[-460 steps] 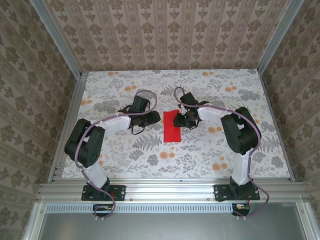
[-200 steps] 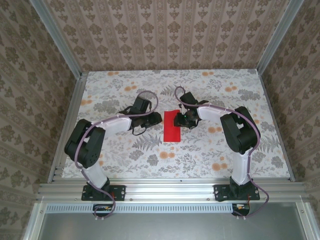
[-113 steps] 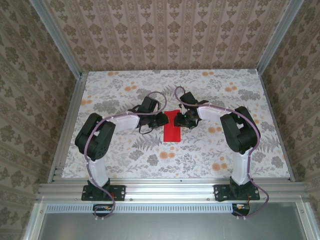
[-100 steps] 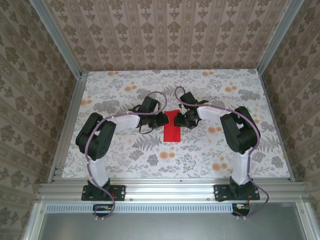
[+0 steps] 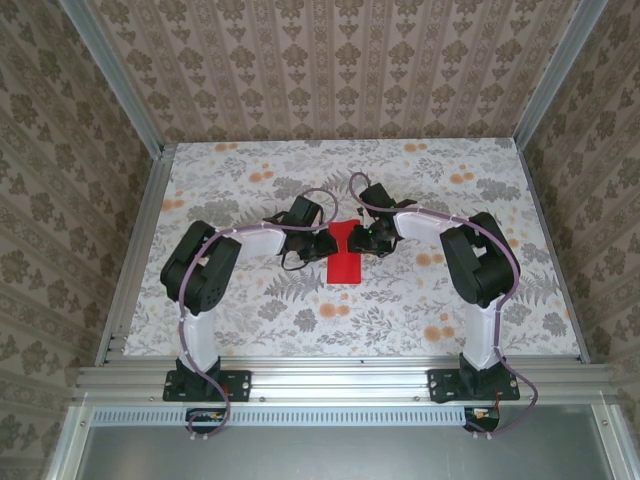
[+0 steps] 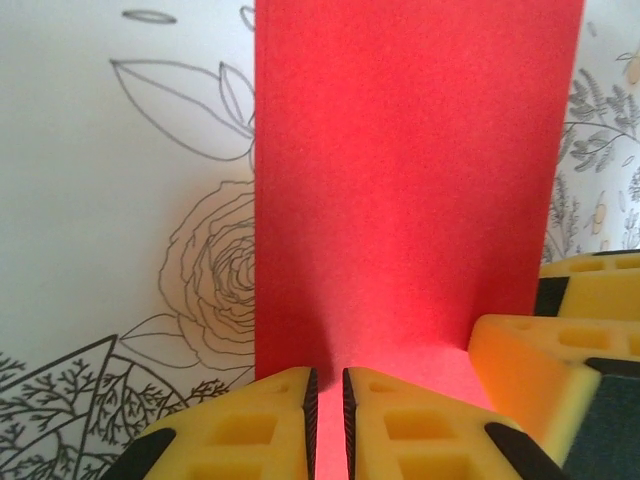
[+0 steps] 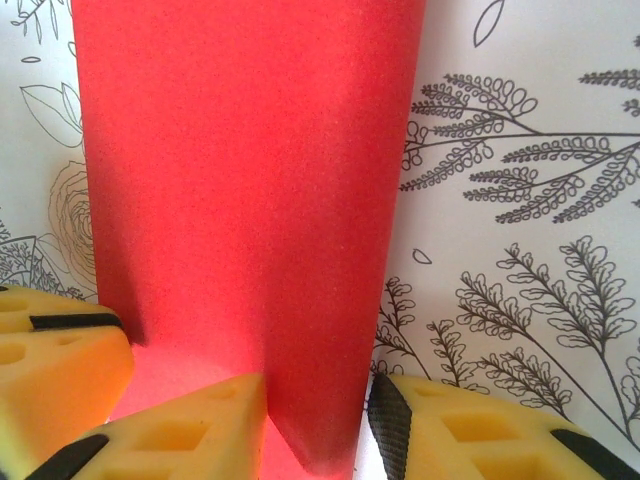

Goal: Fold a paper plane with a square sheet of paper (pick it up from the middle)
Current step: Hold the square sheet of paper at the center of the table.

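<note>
The red square sheet of paper (image 5: pixel 345 263) lies folded into a narrow rectangle on the floral table; a paper plane is out of view. My left gripper (image 5: pixel 322 246) sits low at its left edge. In the left wrist view the paper (image 6: pixel 410 180) lies ahead, and the left gripper (image 6: pixel 325 420) has its jaws drawn to a thin slit over the red surface, holding nothing. My right gripper (image 5: pixel 362 238) is at the sheet's right edge, about midway along it. In the right wrist view the right gripper (image 7: pixel 315 440) is open, astride a darker folded strip of the paper (image 7: pixel 240 180).
The flower-patterned tabletop (image 5: pixel 420 300) spreads around the paper, with aluminium rails (image 5: pixel 330 378) at the near edge and patterned walls on three sides. The two grippers are close together, with the right one's yellow fingers (image 6: pixel 560 330) showing in the left wrist view.
My left arm has swung right from beside the paper onto its left edge, and its jaws have narrowed. The right arm and the paper have stayed put.
</note>
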Robot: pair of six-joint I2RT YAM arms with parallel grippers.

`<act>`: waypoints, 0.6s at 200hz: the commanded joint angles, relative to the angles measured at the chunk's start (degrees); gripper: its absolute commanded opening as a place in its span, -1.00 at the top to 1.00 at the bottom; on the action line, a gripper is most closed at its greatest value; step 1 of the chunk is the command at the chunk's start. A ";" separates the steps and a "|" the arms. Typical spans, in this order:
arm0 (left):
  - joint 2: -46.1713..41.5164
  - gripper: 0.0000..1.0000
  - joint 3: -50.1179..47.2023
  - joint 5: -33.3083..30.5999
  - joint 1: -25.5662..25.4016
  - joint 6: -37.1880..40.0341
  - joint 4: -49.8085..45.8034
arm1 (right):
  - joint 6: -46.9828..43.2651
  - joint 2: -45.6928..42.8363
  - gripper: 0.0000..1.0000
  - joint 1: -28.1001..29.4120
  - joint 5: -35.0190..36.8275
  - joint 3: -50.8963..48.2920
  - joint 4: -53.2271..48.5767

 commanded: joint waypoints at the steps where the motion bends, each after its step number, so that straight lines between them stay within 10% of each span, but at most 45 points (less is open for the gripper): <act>1: 0.91 0.65 1.66 -0.62 -0.34 1.72 -2.99 | 0.16 4.19 0.24 -0.59 3.29 -1.03 -2.32; 120: 4.13 0.72 2.87 -3.42 -1.12 3.08 -9.01 | 3.62 -7.41 0.15 -1.81 -8.41 -3.52 4.94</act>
